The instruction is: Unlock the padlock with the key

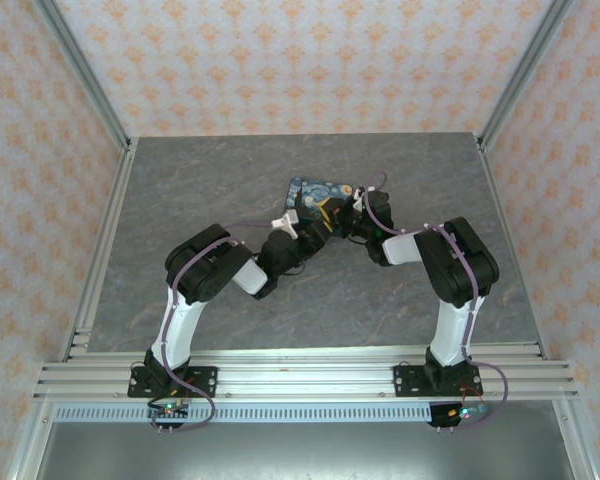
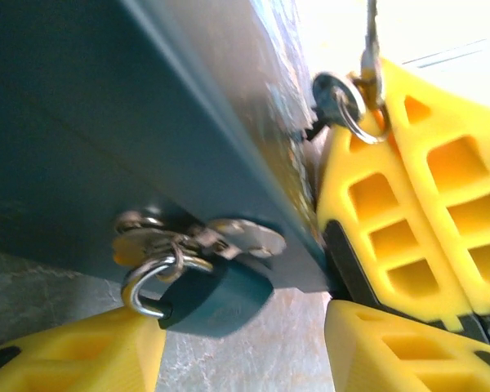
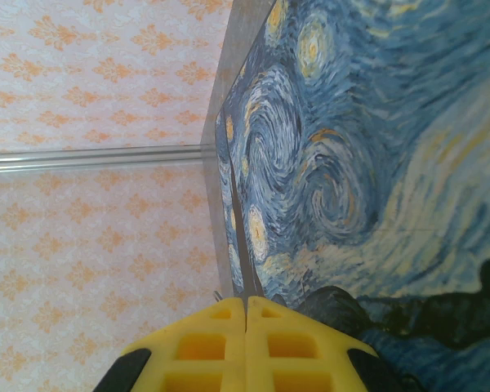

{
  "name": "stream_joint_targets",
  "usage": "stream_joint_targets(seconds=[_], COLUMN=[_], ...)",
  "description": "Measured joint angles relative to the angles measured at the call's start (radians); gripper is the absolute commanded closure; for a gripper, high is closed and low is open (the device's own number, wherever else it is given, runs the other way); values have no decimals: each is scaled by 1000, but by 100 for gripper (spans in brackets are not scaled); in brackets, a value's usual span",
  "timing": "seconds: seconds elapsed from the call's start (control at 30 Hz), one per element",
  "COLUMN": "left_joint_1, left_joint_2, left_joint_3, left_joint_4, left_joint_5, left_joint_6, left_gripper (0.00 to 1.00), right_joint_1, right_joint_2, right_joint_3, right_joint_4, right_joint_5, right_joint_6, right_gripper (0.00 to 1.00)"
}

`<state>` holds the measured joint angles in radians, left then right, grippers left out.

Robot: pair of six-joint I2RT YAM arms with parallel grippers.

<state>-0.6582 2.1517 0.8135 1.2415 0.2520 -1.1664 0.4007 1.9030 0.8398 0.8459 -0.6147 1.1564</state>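
padlock (image 2: pixel 216 294) hangs from the hasp on the starry night box (image 3: pixel 351 147) side wall, just above the counter (image 2: pixel 257 363). left end effector (image 2: pixel 241 331) is open and straddles it. right end effector (image 3: pixel 245 306) is closed, seemingly pinching the key (image 2: pixel 333 96) beside the box edge. risk: the thin key twists or slips, the padlock swings, the keyhole is missed. no readable writing.

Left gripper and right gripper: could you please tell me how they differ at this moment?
The left gripper is open, its fingers apart below the padlock; the right gripper is shut. The left gripper holds nothing, while the right gripper appears to pinch the key at its tips. The left gripper faces the dark side of the box; the right gripper lies along its printed top. Both have yellow fingers and meet at the box.
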Motion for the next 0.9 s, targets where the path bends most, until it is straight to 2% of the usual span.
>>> stream_joint_targets(seconds=[0.9], left_joint_1=[-24], left_joint_2=[0], left_joint_3=[-13], left_joint_4=[13], left_joint_5=[-130], left_joint_6=[-38], left_gripper=[39], right_joint_1=[0], right_joint_2=[0], right_joint_3=[-2], right_joint_4=[2], right_joint_5=[-13], right_joint_6=[3], right_gripper=[100])
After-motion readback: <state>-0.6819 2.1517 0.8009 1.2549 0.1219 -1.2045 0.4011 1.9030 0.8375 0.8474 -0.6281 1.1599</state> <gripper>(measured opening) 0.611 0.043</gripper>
